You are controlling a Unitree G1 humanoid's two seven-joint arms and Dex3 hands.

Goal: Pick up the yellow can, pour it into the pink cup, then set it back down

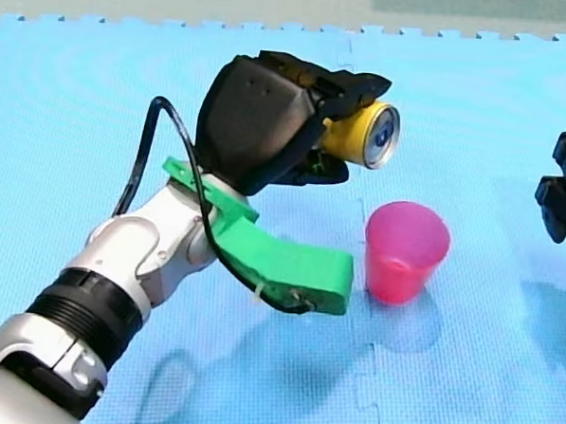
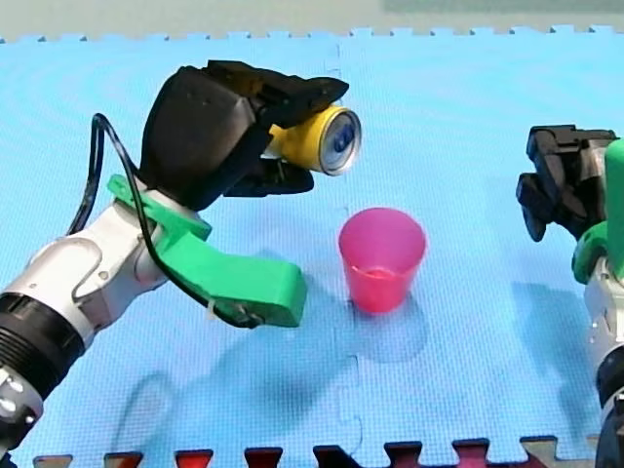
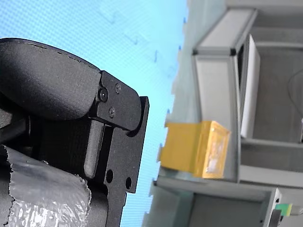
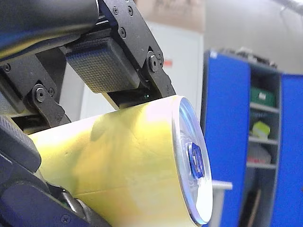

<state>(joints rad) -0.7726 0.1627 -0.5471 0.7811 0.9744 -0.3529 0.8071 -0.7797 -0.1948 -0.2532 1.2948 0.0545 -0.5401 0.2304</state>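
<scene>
Can: the yellow can [image 2: 317, 141] is in the air, tipped on its side with the lid facing right and near, above and a little left of the cup.
Left hand: the left hand [image 2: 210, 132] wraps the can's body, and its fingers [image 4: 102, 64] are pinched on the can's wall just behind the lid rim.
Right hand: the right hand [image 2: 561, 180] is at the right edge of the scene, well apart from the cup, and holds nothing.
Cup: the pink cup [image 2: 382, 258] stands upright on the mat [image 2: 468, 97] with its mouth open.
Handling: the can is probably light and thin-walled, with a smooth, slippery side. A mid-body hold with moderate squeeze should suit it, since hard pressure could dent it.
Cup risk: it looks like light plastic and likely tips at a nudge.
Room: there is open mat on every side of the cup. The green bracket [image 2: 244, 283] on the left wrist hangs low just left of the cup, so that is the tight side.
Edges: the mat's far edge lies well behind, and the seams look flat.
</scene>
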